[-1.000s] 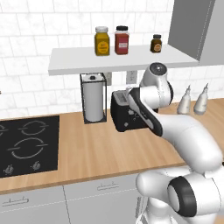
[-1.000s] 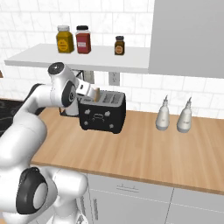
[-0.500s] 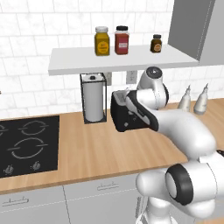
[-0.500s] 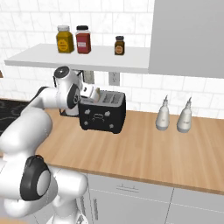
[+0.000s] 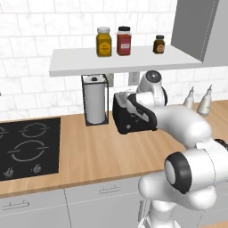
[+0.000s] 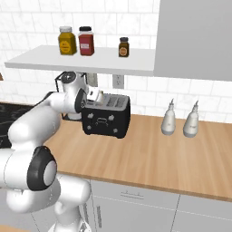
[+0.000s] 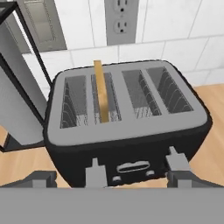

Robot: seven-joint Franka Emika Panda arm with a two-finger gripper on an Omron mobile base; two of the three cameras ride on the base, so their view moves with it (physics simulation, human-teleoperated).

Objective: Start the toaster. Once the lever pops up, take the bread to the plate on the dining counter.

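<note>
The black boxy toaster with a grey slotted top stood on the light-wood desk against the white tiled wall, just beside the wire-framed white paper-towel roll and under the white wall shelf. A thin tan slice of bread stood upright in the second slot from the left in the hand view, its upper edge rising clear of the grey top. On the front face two small tabs showed low down; the left one looked like the lever serving the bread's side, though I could not be sure which slots each tab drives. By my judgement the toaster was heavy and stiff enough to stay put under a downward push, while the lever was small and smooth, so the press should land squarely on its top. The bread would be light, dry and crumbly, best pinched gently across its flat faces near the exposed upper edge rather than squeezed hard. The robot's gripper hovered in front of and slightly above the toaster, its fingers spread as wide as they go, released, holding nothing and, as far as the views showed, touching nothing. Two pale pointed bottles stood well apart to the side.
</note>
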